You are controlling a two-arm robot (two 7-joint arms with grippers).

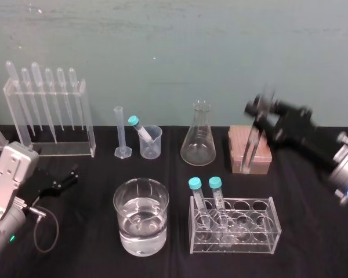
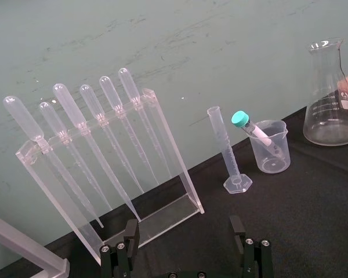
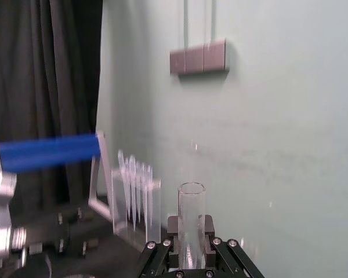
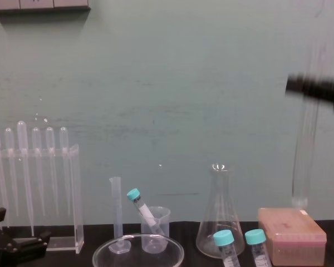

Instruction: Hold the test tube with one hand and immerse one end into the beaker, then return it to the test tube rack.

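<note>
Head view: the right gripper (image 1: 260, 116) is over the far right of the table (image 1: 316, 237), clamped on the tube (image 1: 252, 145). The tube's long axis runs near vertical, lower end down toward the pink box beneath it. The beaker (image 1: 151, 142) stands well to the left, between a cylinder (image 1: 120, 132) and a flask (image 1: 198, 136), with a capped tube (image 1: 140, 128) leaning in it. The left gripper (image 1: 59, 182) rests low at the near left edge. The table is black and a green wall (image 1: 162, 46) stands behind it; a pipette stand (image 1: 49, 116), a larger beaker of water and a clear holder (image 1: 235, 227) complete the layout. Chest view: the tube (image 4: 305, 156) stands upright, open end up and rounded end down, just above the pink box; contact cannot be determined. The right gripper (image 4: 317, 89) grips the tube high on its length. A grey panel (image 4: 39, 4) is fixed to the wall. Right wrist view: the tube (image 3: 191, 223) is pinched between the fingers (image 3: 156, 255) of the right gripper (image 3: 191, 255), its open mouth pointing up. This view adds a dark curtain (image 3: 52, 69) beside the wall. Left wrist view: the left gripper (image 2: 185, 243) has its jaws spread wide, holding nothing, and faces the pipette stand (image 2: 93, 150), cylinder (image 2: 229, 150), beaker (image 2: 271, 147) and flask (image 2: 330, 92).
</note>
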